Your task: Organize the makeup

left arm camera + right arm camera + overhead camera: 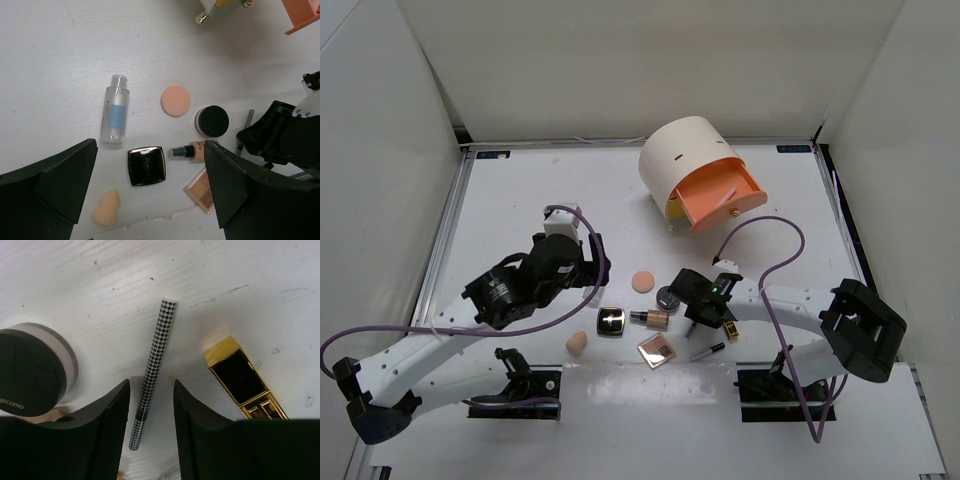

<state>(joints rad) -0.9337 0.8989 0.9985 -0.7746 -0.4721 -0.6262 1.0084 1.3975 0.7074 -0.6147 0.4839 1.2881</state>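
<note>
My right gripper [151, 390] is open and low over the table, its fingers either side of a slim houndstooth pencil [152, 365]. A gold lipstick [244, 379] lies to its right and the round black compact [29, 371] to its left. My left gripper [150, 190] is open and empty, hovering above a black square compact [146, 165]. Around it lie the foundation bottle [189, 151], a brown palette compact [201, 188], the beige egg sponge [106, 207], the clear little bottle [114, 108] and the peach round puff [175, 100]. In the top view the left gripper [590, 266] and right gripper [698, 300] flank the cluster.
The large cream cylinder box [685, 160] stands at the back, with one orange drawer [722, 196] pulled open toward the front right. A dark slim pencil [708, 352] lies near the front edge. White walls enclose the table on three sides.
</note>
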